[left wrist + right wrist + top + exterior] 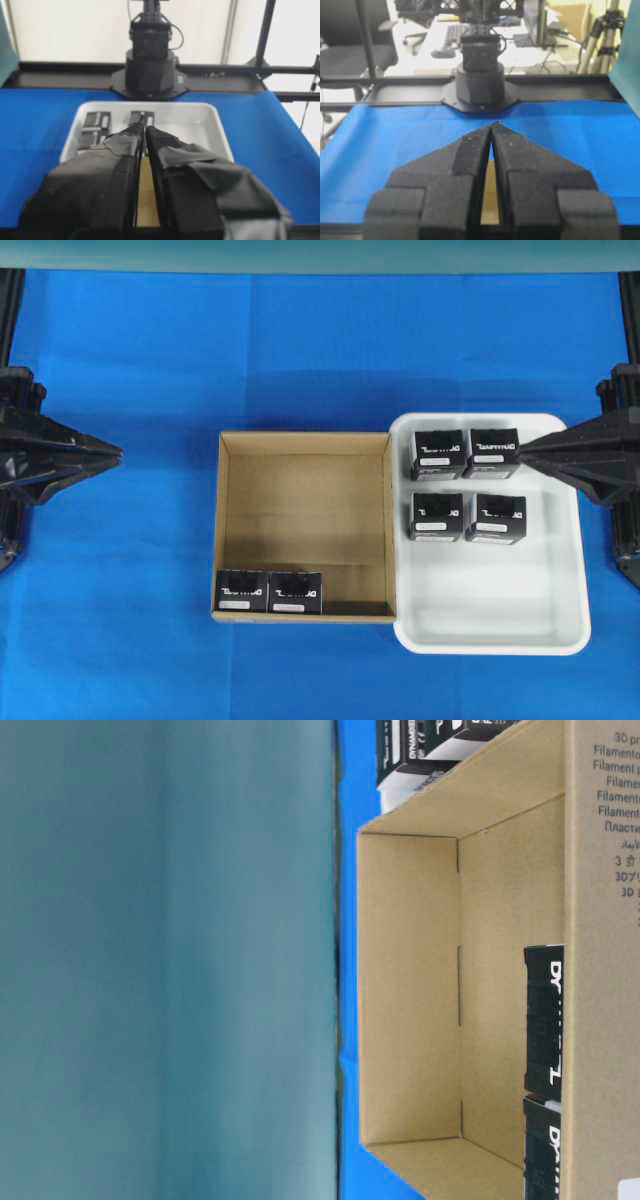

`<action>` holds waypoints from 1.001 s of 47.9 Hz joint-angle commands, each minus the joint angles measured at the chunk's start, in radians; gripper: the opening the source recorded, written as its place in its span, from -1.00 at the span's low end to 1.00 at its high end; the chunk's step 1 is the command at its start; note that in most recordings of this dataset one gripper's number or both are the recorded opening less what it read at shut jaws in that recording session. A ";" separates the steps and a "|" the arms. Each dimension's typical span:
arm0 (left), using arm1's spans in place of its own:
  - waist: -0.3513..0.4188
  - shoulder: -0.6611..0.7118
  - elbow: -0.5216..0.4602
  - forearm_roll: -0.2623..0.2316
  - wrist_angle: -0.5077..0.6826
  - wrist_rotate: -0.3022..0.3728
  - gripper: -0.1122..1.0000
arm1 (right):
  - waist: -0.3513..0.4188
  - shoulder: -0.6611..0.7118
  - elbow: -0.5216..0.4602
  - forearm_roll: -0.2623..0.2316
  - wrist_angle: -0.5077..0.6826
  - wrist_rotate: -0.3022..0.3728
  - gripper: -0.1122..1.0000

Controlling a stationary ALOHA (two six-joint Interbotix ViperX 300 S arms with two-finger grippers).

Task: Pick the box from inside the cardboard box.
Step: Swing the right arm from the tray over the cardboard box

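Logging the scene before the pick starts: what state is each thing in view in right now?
cardboard box: open-topped, flat on the cloth, touching the tray.
black boxes in the cardboard box: two, side by side in its near-left corner, untouched.
white tray: holds four black boxes in a square.
left gripper: shut, empty, away from the carton.
right gripper: shut, empty, its tip over the tray's edge.
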 commanded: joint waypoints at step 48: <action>-0.009 -0.012 -0.115 0.015 0.339 -0.015 -0.92 | -0.018 0.457 -0.658 0.179 0.988 0.158 -0.79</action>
